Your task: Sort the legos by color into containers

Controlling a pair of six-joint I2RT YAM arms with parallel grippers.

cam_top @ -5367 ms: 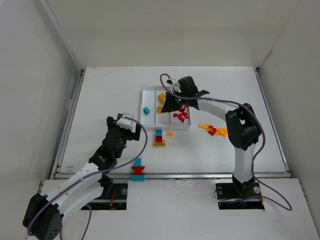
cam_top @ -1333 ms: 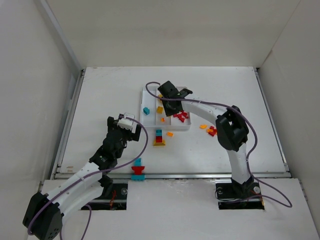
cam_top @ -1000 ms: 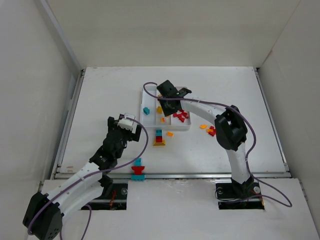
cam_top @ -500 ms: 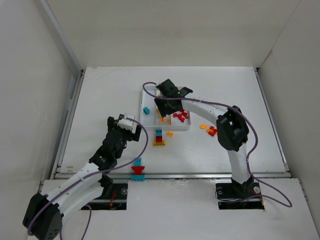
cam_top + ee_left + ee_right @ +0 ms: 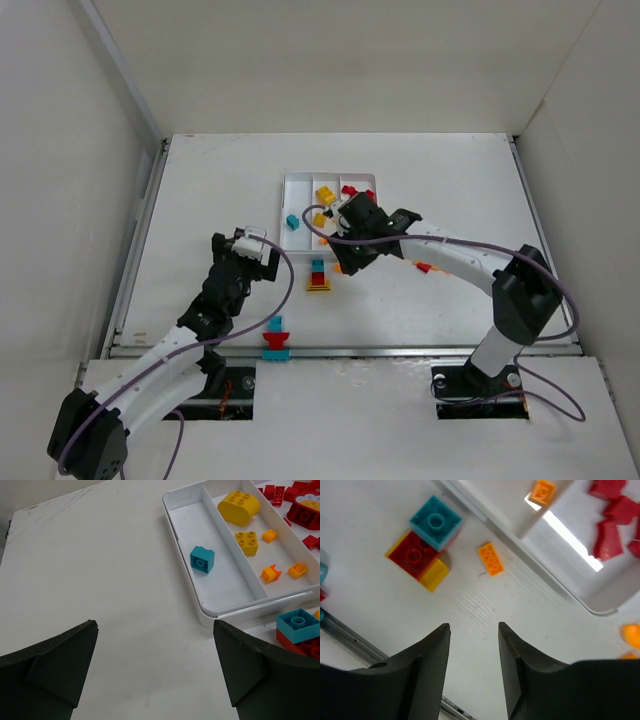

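Note:
The white tray [image 5: 330,176] has three compartments. The left one holds a teal brick [image 5: 292,221], the middle one yellow and orange bricks [image 5: 324,195], the right one red bricks [image 5: 348,190]. My right gripper [image 5: 345,255] is open and empty, low over the table at the tray's near edge. In the right wrist view, the gripper [image 5: 472,626] is just short of a small orange brick [image 5: 491,559] and a teal, red and yellow clump [image 5: 422,545]. My left gripper [image 5: 250,250] is open and empty, left of the tray. In its wrist view [image 5: 154,625] it faces the tray [image 5: 181,547].
A red and teal clump [image 5: 276,340] stands at the table's near edge. Loose orange and red bricks [image 5: 425,265] lie right of the tray. The table clump [image 5: 318,277] sits just near of the tray. White walls enclose the table on three sides.
My right gripper has left the tray's middle compartment and come toward the near side, down over the table beside the small orange brick. The left arm has barely moved.

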